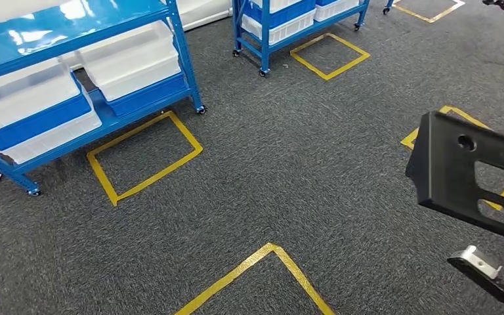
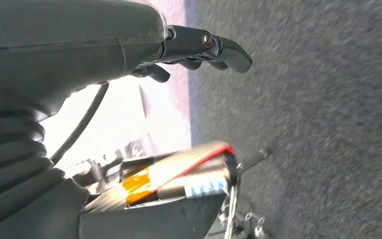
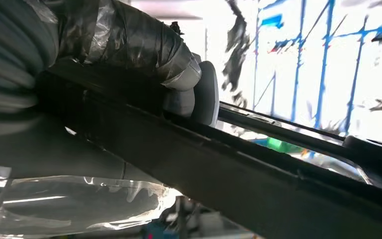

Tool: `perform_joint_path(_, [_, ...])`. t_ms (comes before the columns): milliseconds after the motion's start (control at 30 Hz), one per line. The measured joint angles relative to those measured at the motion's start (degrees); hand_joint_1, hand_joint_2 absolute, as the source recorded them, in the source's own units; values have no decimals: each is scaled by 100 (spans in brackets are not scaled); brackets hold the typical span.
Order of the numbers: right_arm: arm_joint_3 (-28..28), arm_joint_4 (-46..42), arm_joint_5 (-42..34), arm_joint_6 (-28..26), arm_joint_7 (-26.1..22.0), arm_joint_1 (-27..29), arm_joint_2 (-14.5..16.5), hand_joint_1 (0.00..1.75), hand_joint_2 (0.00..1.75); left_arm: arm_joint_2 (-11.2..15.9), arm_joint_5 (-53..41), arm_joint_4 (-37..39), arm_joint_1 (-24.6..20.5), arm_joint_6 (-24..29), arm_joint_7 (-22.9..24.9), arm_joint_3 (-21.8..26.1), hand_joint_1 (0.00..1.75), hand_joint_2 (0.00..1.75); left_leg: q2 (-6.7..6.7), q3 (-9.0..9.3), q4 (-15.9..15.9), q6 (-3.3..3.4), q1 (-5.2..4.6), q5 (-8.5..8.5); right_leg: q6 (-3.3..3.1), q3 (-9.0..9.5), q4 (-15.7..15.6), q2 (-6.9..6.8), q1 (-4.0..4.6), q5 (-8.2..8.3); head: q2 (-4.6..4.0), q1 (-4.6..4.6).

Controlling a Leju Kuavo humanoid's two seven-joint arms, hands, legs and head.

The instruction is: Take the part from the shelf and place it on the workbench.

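A flat black metal part with round and square cut-outs hangs above the carpet at the right edge of the head view. My right hand grips it: in the right wrist view the tape-wrapped thumb presses on the part's dark edge, which runs across the picture. The part hides the other fingers. In the left wrist view my left hand hangs over the grey carpet with its fingers loosely bent and nothing in them.
A blue wheeled shelf holding white bins stands at the far left. A second blue shelf is at the top centre. Yellow tape squares mark the dark grey carpet between them.
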Motion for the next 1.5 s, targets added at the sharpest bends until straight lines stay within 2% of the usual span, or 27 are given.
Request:
perform_joint_path(67, [-224, -152, -31, 59, 0, 35, -34, 175, 175, -6, 3, 0, -18, 12, -45, 2, 0, 175, -111, 325, -635, 19, 26, 405, 23, -7, 14, 153, -6, 17, 0, 0])
perform_joint_path(100, [-314, -213, -39, 64, 0, 67, -45, 175, 175, -7, 5, 0, -22, 14, -52, 3, 0, 175, -273, 516, -1030, 40, 36, 564, 45, -16, 21, 225, -5, 28, 0, 1])
perform_joint_path(167, [-469, -319, -39, 56, -3, 149, -53, 175, 175, -12, 8, 0, -30, 18, -74, 7, 0, 175, -521, 721, -1507, 74, 37, 691, 118, -57, 24, 365, -18, 67, 0, 1])
perform_joint_path(200, [-539, -366, -35, 49, -5, 211, -52, 175, 175, -16, 10, 0, -35, 20, -82, 8, 0, 175, -552, 737, -1551, 93, 24, 676, 169, -81, 11, 440, -28, 98, 1, -2])
perform_joint_path(267, [-678, -448, -27, 34, -4, 358, -51, 175, 175, -23, 13, 0, -49, 23, -92, 8, 0, 175, -400, 760, -1613, 161, 12, 732, 265, -115, -31, 552, -55, 156, 1, -4])
perform_joint_path(333, [-812, -507, -19, 13, 7, 470, -43, 175, 175, -33, 15, 0, -56, 29, -94, 8, 0, 175, -225, 783, -1721, 262, 17, 820, 298, -223, 145, 311, -33, 19, 1, 4])
perform_joint_path(400, [-907, -543, -6, -7, 15, 522, -23, 175, 175, -46, 16, 0, -46, 39, -95, 8, 0, 175, -43, 764, -1763, 320, -7, 864, 297, -516, 790, -78, 2, -371, 1, 20])
perform_joint_path(467, [-949, -559, 0, -14, 16, 585, 2, 175, 175, -52, 17, 0, -37, 45, -96, 8, 0, 175, 132, 723, -1739, 334, -43, 866, 309, -774, 1433, -210, 8, -640, 0, 28])
perform_joint_path(500, [-957, -564, 0, -16, 17, 618, 11, 175, 175, -56, 17, 0, -38, 45, -96, 8, 0, 175, 215, 707, -1724, 334, -56, 859, 311, -765, 1490, -231, 8, -626, 0, 29])
perform_joint_path(533, [-966, -570, 0, -17, 17, 641, 16, 175, 175, -61, 17, 0, -41, 45, -95, 8, 0, 175, 297, 696, -1705, 329, -63, 848, 310, -635, 1319, -260, 8, -521, 0, 28])
perform_joint_path(633, [-1022, -602, 0, -24, 19, 666, 24, 175, 175, -75, 18, 0, -57, 62, -95, 8, 0, 175, 499, 681, -1614, 263, -88, 768, 264, 23, 269, -538, 43, -162, 0, 28])
perform_joint_path(700, [-1073, -626, 0, -42, 22, 712, 39, 175, 175, -79, 32, 0, -75, 91, -98, 9, 0, 175, 597, 695, -1580, 200, -111, 715, 191, 139, 51, -592, 77, -147, 0, 27])
perform_joint_path(767, [-1132, -658, 0, -63, 23, 789, 59, 175, 175, -86, 53, 0, -98, 108, -100, 10, 0, 175, 659, 736, -1578, 147, -111, 682, 124, 126, 37, -467, 63, -127, 0, 27])
perform_joint_path(833, [-1191, -699, -4, -31, 25, 849, 70, 175, 175, -93, 61, 0, -102, 105, -32, 10, 0, 175, 430, 689, -1390, 86, -86, 515, 53, 115, 6, -357, 32, -90, 0, 23])
perform_joint_path(900, [-1222, -729, -11, 72, 22, 924, 89, 175, 175, -97, 56, 0, -81, 82, 196, 10, 0, 175, 101, 424, -768, 43, -55, 133, 7, 96, -7, -243, 24, -64, 0, 16])
perform_joint_path(967, [-1227, -718, 24, 112, -5, 1044, 147, 175, 175, -99, 50, 0, -32, 56, 388, 10, 0, 175, 15, 101, -83, 35, -48, -146, -4, 74, -5, -110, 39, -58, 0, 14])
perform_joint_path(1000, [-1227, -699, 56, 81, -25, 1103, 186, 175, 175, -99, 50, 0, 0, 44, 417, 9, 0, 175, 9, 38, 27, 43, -48, -122, -6, 68, -1, -35, 46, -56, 0, 14])
perform_joint_path(1033, [-1227, -676, 83, 43, -41, 1145, 226, 175, 175, -98, 50, 0, 30, 34, 421, 9, 0, 175, -8, 76, -86, 60, -48, 23, -6, 66, 6, 45, 51, -56, 0, 14])
perform_joint_path(1067, [-1227, -655, 101, 12, -51, 1174, 259, 175, 175, -94, 50, 0, 55, 26, 421, 8, 0, 175, -55, 202, -395, 86, -49, 253, -6, 69, 14, 126, 54, -56, 0, 14])
perform_joint_path(1133, [-1227, -629, 112, -22, -55, 1205, 304, 175, 175, -77, 50, 4, 93, 22, 423, 8, 0, 175, -314, 510, -1147, 149, -46, 642, 10, 59, 30, 267, 52, -48, 0, 16])
perform_joint_path(1200, [-1223, -617, 115, -28, -53, 1224, 344, 175, 175, -62, 50, 10, 92, 23, 431, 9, 0, 175, -476, 649, -1504, 183, -53, 739, 66, 13, 30, 395, 33, -15, 0, 19])
perform_joint_path(1267, [-1217, -613, 119, -30, -46, 1239, 372, 175, 175, -58, 50, 11, 68, 29, 444, 10, 0, 175, -369, 678, -1583, 215, -57, 762, 151, -28, 3, 513, 13, 35, 0, 18])
perform_joint_path(1300, [-1215, -611, 120, -30, -40, 1245, 381, 175, 175, -57, 50, 11, 61, 35, 449, 10, 0, 175, -291, 700, -1637, 245, -50, 797, 176, -47, 15, 454, 15, 32, 0, 17])
perform_joint_path(1333, [-1209, -606, 122, -29, -33, 1239, 389, 175, 175, -56, 50, 11, 58, 46, 452, 10, 0, 175, -208, 721, -1698, 288, -45, 838, 191, -94, 101, 304, 31, -35, 0, 19])
perform_joint_path(1400, [-1189, -590, 127, -28, -19, 1220, 407, 175, 175, -58, 51, 11, 67, 75, 459, 10, 0, 175, -39, 737, -1774, 347, -51, 889, 201, -333, 614, -78, 53, -354, 0, 24])
perform_joint_path(1467, [-1155, -566, 132, -28, -4, 1215, 430, 175, 175, -59, 52, 11, 81, 102, 469, 10, 0, 175, 117, 708, -1763, 362, -67, 890, 233, -645, 1306, -207, 42, -669, 0, 26])
perform_joint_path(1500, [-1137, -553, 133, -28, 2, 1219, 442, 175, 175, -60, 52, 11, 84, 110, 474, 10, 0, 175, 190, 694, -1750, 357, -70, 885, 250, -706, 1468, -219, 29, -696, 0, 26])
